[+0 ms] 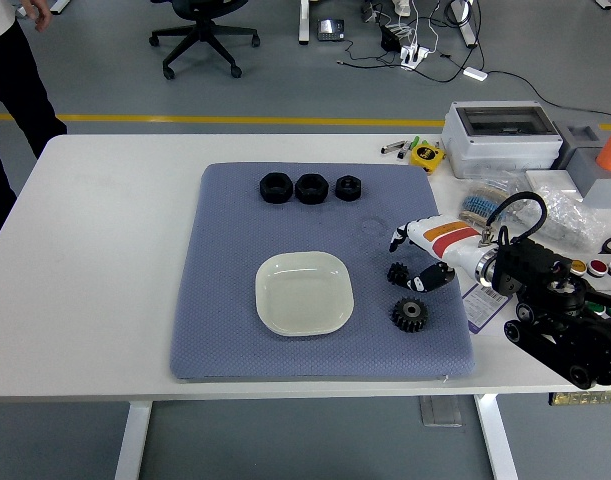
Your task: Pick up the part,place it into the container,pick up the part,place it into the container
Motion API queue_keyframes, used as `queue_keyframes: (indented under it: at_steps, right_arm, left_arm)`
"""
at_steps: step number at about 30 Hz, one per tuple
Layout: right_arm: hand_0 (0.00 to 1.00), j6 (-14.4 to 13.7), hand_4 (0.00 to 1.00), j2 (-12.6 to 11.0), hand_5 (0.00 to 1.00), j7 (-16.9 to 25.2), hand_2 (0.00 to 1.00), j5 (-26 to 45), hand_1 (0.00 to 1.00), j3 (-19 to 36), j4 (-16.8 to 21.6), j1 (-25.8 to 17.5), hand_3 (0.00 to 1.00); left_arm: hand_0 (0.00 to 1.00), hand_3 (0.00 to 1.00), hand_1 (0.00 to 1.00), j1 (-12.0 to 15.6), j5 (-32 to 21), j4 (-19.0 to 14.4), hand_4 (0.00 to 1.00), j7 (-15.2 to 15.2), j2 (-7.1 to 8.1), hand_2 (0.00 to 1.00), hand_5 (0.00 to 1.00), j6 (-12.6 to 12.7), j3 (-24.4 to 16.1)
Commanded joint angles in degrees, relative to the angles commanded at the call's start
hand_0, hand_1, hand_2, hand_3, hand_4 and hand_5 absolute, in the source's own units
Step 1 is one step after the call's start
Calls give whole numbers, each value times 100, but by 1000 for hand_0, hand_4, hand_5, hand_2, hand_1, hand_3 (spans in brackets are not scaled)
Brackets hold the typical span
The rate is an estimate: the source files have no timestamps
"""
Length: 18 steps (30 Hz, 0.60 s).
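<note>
The right hand (417, 255) reaches in low over the blue mat (225, 300), its fingers (397, 238) spread and holding nothing, with the thumb just beside a small black gear (398, 272), which looks like the setup for pinching that piece. A larger gear (411, 315) lies just in front of it, and both sit close to the empty white dish (304, 293) in the middle of the mat, so the carry should be short. Three black nuts (310, 187) wait in a row at the mat's far edge, and a person (15, 70) stands by the tabletop's (105, 230) far left corner, hands off everything.
</note>
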Motion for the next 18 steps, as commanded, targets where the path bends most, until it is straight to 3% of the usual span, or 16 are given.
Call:
queue_keyframes:
  at_steps: [11, 12, 17, 18]
  right_arm:
    - [549, 56, 805, -16, 176, 40, 606, 32, 587, -56, -22, 17, 570]
    - [542, 48, 760, -18, 229, 44, 583, 56, 564, -60, -24, 15, 532]
    - [542, 5, 760, -8, 229, 94, 583, 134, 564, -89, -31, -7, 532]
    - [546, -1, 718, -1, 243, 102, 575, 142, 557, -93, -35, -16, 521]
  left_arm:
    - [717, 587, 692, -20, -44, 5, 633, -13, 4, 647, 633, 2, 26]
    - [717, 587, 692, -21, -45, 6, 633, -14, 4, 647, 632, 3, 22]
    - [717, 587, 692, -18, -52, 8, 633, -13, 2, 647, 632, 1, 23]
    - [716, 589, 692, -16, -50, 9, 633, -12, 1, 646, 631, 1, 21]
